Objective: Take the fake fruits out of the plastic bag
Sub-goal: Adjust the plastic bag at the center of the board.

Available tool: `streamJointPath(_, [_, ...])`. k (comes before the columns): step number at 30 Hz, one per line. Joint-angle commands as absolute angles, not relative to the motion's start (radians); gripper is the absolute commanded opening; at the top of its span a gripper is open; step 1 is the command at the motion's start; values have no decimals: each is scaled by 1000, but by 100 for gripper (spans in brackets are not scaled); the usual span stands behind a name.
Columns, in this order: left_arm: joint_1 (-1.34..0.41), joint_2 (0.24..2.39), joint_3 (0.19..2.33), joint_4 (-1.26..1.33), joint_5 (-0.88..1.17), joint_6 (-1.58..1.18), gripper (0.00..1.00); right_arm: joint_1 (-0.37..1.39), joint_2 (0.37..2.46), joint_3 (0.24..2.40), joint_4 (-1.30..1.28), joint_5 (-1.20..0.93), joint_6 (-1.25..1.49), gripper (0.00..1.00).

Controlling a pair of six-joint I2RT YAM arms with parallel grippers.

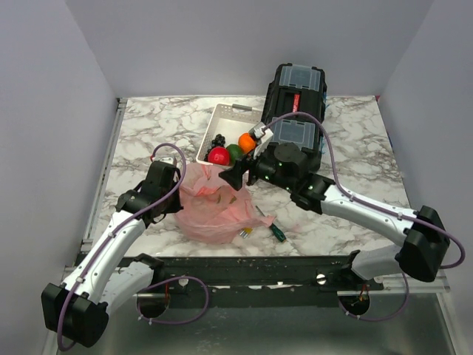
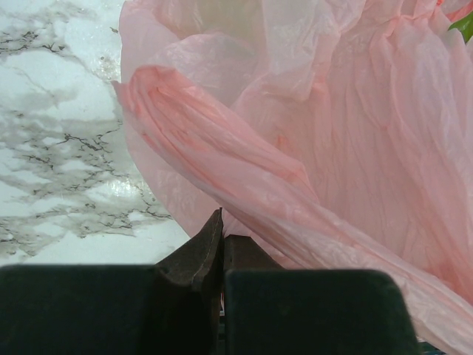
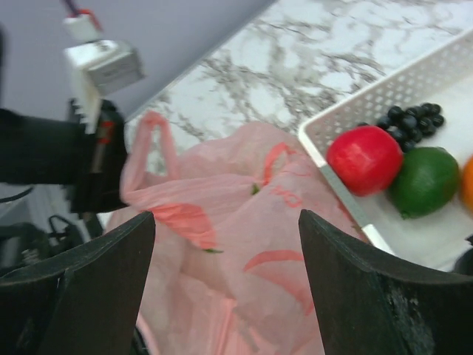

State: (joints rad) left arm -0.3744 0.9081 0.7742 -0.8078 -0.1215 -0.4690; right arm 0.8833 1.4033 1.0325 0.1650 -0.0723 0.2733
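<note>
Thin crinkly pink plastic bag (image 1: 214, 207) lies on the white-grey marble table (image 1: 148, 126), near side. The shiny red plastic fruit (image 1: 219, 155), dark green fruit (image 1: 234, 151) & orange fruit (image 1: 247, 142) sit in the white holey plastic tray (image 1: 235, 122) just behind it. Left gripper (image 2: 219, 240), arm bent low, pinches the bag's left edge tight; right gripper (image 3: 225, 222) hangs over the bag, fingers spread wide, holding nothing; pale grey walls (image 1: 44, 111) all round.
</note>
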Motion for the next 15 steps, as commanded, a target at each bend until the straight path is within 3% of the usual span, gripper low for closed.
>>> streamJointPath(1, [-376,907,801,-810,-118,-470,0,908,1307,943,310,-259,308,80])
streamJointPath(9, [-377,914,804,-810,-120,-471,0,1011,1259,718,566,-317,407,72])
streamJointPath(15, [-377,916,804,-814,-126,-473,0,1125,1407,775,524,-126,352,62])
